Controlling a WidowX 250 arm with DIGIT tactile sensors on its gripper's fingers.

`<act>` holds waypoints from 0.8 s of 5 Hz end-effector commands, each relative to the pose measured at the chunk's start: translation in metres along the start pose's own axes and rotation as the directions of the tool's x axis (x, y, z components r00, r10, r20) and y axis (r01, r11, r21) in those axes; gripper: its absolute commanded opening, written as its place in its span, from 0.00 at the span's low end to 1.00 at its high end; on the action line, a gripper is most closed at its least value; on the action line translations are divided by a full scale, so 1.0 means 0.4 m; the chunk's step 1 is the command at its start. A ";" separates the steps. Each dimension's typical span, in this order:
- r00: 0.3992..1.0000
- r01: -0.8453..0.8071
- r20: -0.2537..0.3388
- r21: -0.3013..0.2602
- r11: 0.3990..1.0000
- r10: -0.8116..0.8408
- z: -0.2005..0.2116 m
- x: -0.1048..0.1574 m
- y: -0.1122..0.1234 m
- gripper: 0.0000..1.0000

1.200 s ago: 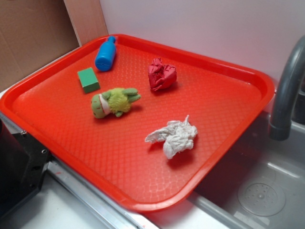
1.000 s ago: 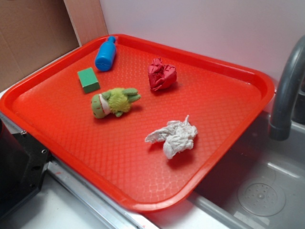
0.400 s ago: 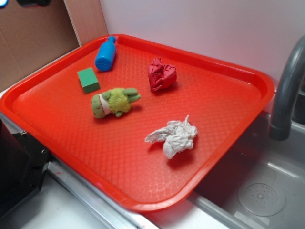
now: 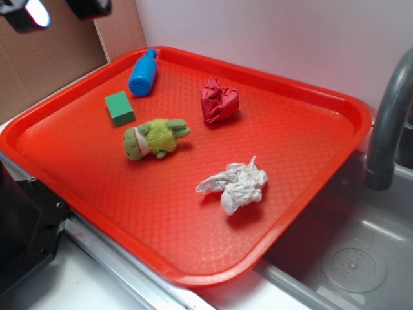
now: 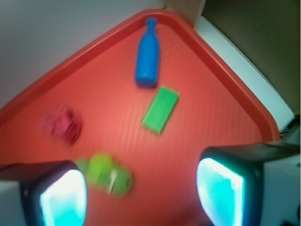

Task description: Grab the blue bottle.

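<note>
The blue bottle [image 4: 142, 73] [image 5: 147, 55] lies on its side at the far left corner of the red tray [image 4: 303, 194], cap pointing to the tray's rim. My gripper [image 4: 59, 10] [image 5: 141, 197] hangs high at the top left of the exterior view, above and left of the bottle, well apart from it. Its two fingers, with glowing cyan pads [image 5: 63, 197], stand wide apart with nothing between them. In the wrist view the bottle sits at top centre, far ahead of the fingers.
A green block [image 4: 120, 108] [image 5: 161, 109] lies just in front of the bottle. A green plush toy [image 4: 153, 137] [image 5: 106, 174], crumpled red paper [image 4: 219, 101] and crumpled white paper [image 4: 237, 186] also lie on the tray. A grey faucet [image 4: 387, 129] rises over the sink at right.
My gripper has come into the exterior view at the top left corner, moving down and right. The objects on the tray have not moved.
</note>
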State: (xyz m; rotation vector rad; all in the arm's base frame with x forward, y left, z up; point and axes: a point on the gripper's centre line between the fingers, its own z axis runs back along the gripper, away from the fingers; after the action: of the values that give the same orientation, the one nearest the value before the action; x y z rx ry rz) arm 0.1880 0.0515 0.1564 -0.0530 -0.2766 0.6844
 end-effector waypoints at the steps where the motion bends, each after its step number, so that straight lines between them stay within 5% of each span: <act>1: 0.980 -0.113 0.167 0.023 0.993 0.108 -0.109 0.157 0.051 1.00; 4: 0.974 -0.108 0.211 0.133 0.985 0.078 -0.327 0.271 0.032 1.00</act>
State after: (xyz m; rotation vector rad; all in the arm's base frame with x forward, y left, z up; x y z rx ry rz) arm 0.2847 0.1294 0.0325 0.1516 -0.3554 0.8088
